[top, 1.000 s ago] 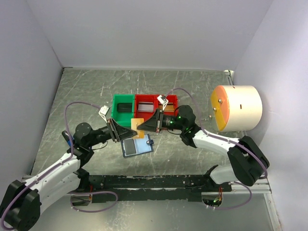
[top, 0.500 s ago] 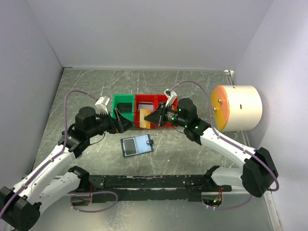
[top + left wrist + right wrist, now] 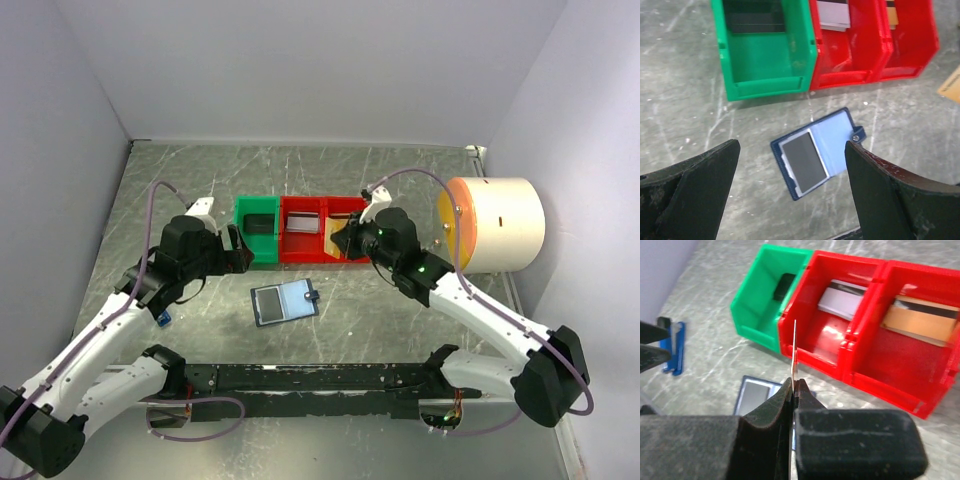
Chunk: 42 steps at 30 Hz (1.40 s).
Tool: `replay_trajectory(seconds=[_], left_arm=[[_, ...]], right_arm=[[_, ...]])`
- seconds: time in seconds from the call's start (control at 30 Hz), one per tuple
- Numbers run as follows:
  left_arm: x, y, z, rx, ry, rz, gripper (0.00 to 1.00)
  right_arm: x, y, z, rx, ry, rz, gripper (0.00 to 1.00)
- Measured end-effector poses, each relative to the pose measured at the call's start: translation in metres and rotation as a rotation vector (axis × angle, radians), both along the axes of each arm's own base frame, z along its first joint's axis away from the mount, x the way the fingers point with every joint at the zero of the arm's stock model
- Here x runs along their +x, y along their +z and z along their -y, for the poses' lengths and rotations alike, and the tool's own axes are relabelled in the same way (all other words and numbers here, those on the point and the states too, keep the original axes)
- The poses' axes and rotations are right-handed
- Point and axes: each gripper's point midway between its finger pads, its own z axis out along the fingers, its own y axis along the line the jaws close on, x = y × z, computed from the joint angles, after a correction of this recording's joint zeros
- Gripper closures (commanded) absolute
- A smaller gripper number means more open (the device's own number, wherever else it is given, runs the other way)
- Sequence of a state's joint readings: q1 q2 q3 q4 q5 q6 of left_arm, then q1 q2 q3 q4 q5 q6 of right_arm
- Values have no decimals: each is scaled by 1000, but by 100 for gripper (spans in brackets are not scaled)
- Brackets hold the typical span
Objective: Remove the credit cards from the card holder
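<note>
Card holder [image 3: 817, 152] open flat on the table [image 3: 680, 60], one dark card [image 3: 802, 162] apparently inside. Your left gripper [image 3: 790, 147] hangs spread off to its back left, near the green bin; your right gripper [image 3: 794, 382] pinches a thin card [image 3: 794, 350] by its edge; that narrow hold could let it slip.

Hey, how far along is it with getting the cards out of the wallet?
Done: a dark card lies in the green bin, a silvery card in the middle red bin, a tan card in the outer red bin. In hand: the right gripper pinches a fourth card edge-on, not yet binned. Left: the open card holder seems to hold one grey card; the left gripper hangs open to the back left of it, near the green bin.
</note>
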<state>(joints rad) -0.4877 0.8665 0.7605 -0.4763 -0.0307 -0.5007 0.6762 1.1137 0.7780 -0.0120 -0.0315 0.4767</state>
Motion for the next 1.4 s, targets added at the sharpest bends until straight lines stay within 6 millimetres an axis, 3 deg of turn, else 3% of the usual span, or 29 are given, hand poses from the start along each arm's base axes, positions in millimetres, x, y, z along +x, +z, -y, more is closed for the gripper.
replay_trajectory(seconds=[0.2, 0.37, 0.57, 0.83, 1.1, 1.27, 1.4], left_arm=[[7, 0, -21, 72, 74, 33, 2], [22, -21, -53, 133, 165, -39, 2], [32, -23, -85, 131, 254, -56, 3], [30, -9, -88, 129, 257, 1, 5], [30, -8, -89, 134, 259, 7, 6], [31, -9, -89, 136, 259, 3, 6], [31, -9, -90, 136, 259, 4, 7]], right_arm=[[15, -8, 31, -134, -143, 14, 100], [42, -23, 54, -257, -231, -22, 100], [81, -52, 58, -390, -212, -69, 100], [112, -84, 52, -640, -42, 44, 100], [141, -94, 54, -908, 118, 264, 100], [149, -124, 56, -1042, 216, 287, 100], [153, -126, 55, -1090, 246, 355, 100]])
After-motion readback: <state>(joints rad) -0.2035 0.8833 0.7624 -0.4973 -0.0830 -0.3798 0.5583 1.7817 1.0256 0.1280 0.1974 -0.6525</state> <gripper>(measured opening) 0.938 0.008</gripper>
